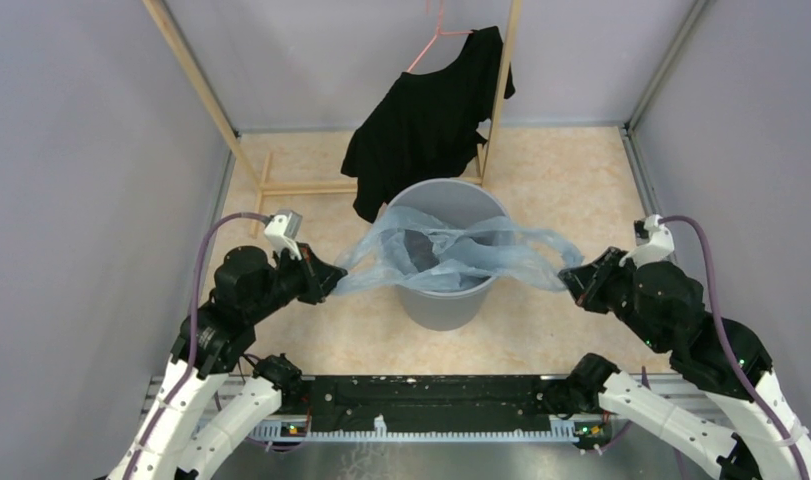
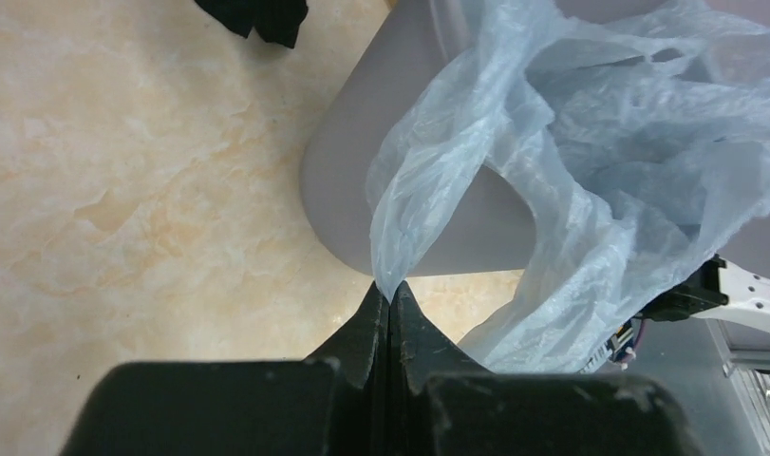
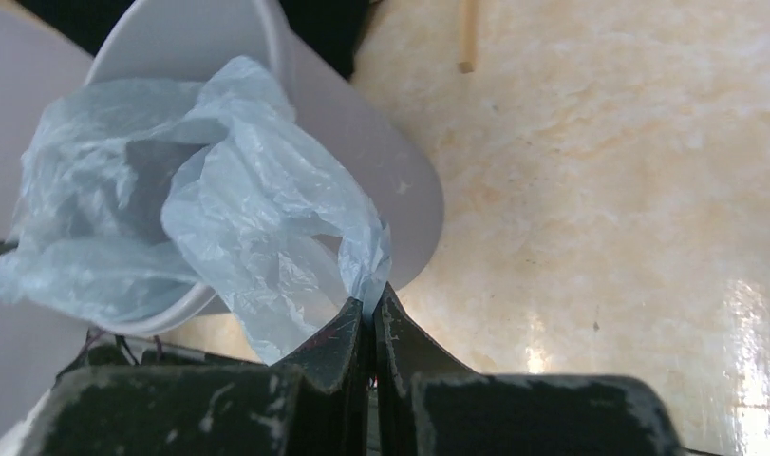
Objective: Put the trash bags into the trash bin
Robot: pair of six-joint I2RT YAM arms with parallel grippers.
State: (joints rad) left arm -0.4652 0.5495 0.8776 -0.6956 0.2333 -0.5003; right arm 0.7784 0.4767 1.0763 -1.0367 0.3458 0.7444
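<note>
My left pincer point(image 1: 336, 283) and right pincer point(image 1: 564, 275) each clamp one end of the bag point(image 1: 451, 245), stretching it across the bin point(image 1: 441, 305) at centre frame, ready for lowering in.

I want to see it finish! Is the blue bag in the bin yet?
Not yet. Done: the left gripper and right gripper each pinch an end of the trash bag. In hand: it is stretched over the trash bin, middle sagging inside. Left: lower the ends in and let go.
</note>
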